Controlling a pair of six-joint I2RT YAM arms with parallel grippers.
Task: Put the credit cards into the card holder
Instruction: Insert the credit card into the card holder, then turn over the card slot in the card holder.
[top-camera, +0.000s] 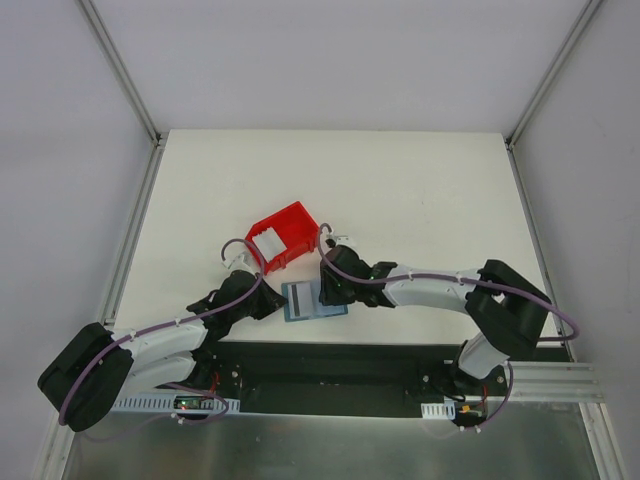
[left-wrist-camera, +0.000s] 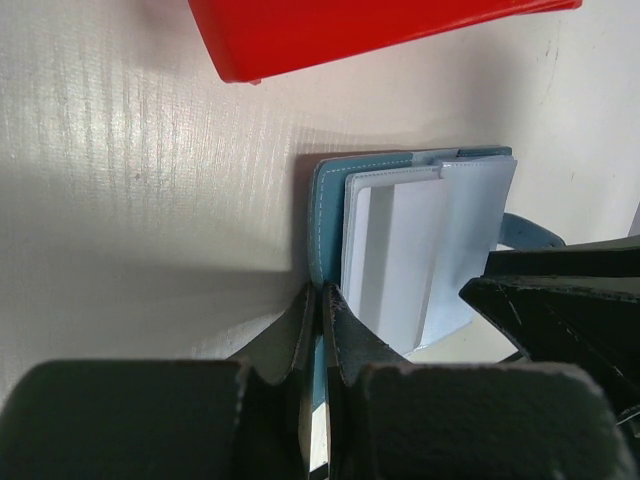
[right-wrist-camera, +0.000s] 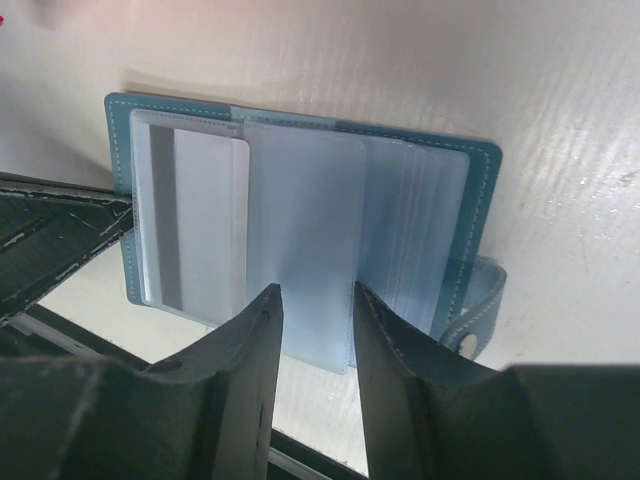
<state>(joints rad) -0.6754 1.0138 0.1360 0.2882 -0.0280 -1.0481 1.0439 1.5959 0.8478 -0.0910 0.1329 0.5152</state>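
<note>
An open teal card holder (top-camera: 305, 306) lies flat on the white table (top-camera: 400, 190), near the front edge and just beyond the black base plate (top-camera: 330, 362). The left gripper (top-camera: 281, 303) meets its left edge, and the right gripper (top-camera: 326, 293) is over its right part. Just behind stands a red bin (top-camera: 288, 216), tilted, with something white inside.

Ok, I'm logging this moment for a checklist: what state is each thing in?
card holder: open, lying flat.
pocketed card: seated in the holder's end pocket.
bin cards: lying in the bin.
red bin: holds several white cards.
left fingers: shut on the holder's edge.
right fingers: apart over a pocket leaf.
</note>
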